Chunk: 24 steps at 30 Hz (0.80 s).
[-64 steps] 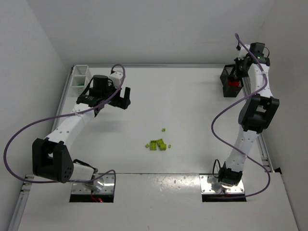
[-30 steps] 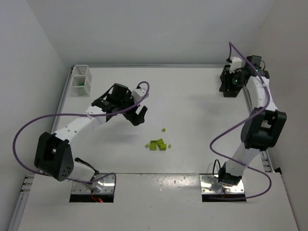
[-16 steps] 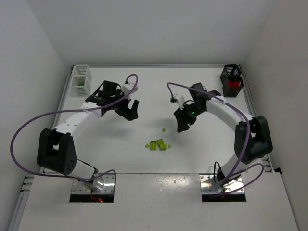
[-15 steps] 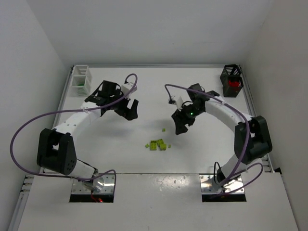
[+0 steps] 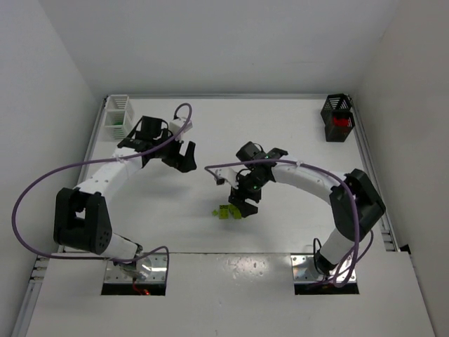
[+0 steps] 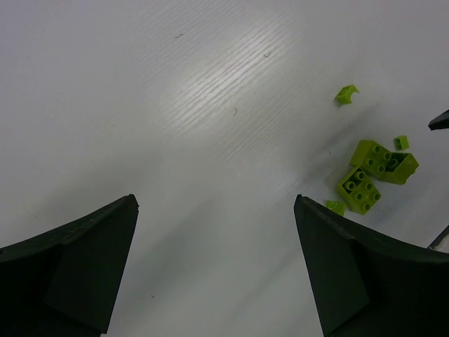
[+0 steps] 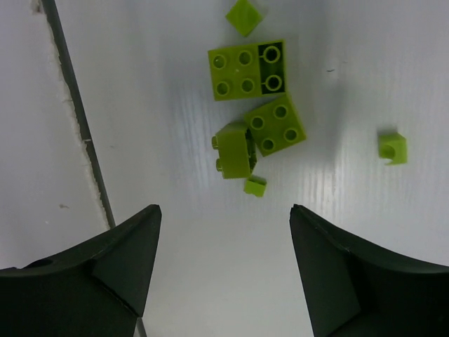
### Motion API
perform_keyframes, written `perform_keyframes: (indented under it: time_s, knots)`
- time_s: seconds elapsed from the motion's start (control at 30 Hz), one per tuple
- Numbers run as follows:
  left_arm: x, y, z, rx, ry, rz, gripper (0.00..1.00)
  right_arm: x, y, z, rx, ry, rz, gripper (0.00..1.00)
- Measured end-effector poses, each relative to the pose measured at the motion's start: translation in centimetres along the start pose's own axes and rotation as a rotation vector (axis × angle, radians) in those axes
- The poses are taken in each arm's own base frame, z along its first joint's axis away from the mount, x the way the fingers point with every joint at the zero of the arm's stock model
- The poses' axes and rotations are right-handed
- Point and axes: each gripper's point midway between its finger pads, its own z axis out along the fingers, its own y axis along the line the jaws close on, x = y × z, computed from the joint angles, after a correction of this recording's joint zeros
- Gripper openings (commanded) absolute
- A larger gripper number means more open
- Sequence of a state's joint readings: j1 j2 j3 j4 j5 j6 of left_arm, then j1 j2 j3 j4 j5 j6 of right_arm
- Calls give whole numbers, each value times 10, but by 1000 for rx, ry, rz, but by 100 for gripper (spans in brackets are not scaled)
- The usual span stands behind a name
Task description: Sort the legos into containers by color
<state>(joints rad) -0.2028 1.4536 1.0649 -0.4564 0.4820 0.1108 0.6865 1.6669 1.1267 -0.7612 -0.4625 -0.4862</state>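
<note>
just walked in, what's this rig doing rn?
Two arms are sorting lego bricks by colour. The right gripper hovers open and empty right over a small cluster of lime-green bricks near the middle of the table. The left gripper hangs open and empty over bare table to the left of that pile. The white bin sits at the far left corner, and the black bin at the far right shows red inside.
</note>
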Motion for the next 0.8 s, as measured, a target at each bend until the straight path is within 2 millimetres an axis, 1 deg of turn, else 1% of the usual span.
perform_keyframes:
  time_s: [0.13,0.2,0.37,0.5,0.63,0.8]
  knots:
    - [2,0,2,5,6,-5,100,12,8,19,17,54,-43,72]
    - [3,1,3,7,9,-7,100,18,10,27,31,77,-52,71]
    - [5,1,5,11,16,-18,100,25,0,42,80,108,-53,71]
    - [5,1,5,9,16,-24,100,21,-9,50,123,106,-53,70]
    - [5,3,4,5,15,-30,100,22,-11,60,134,119,-49,61]
    - [5,6,3,-1,12,-35,100,24,-10,68,136,136,-47,40]
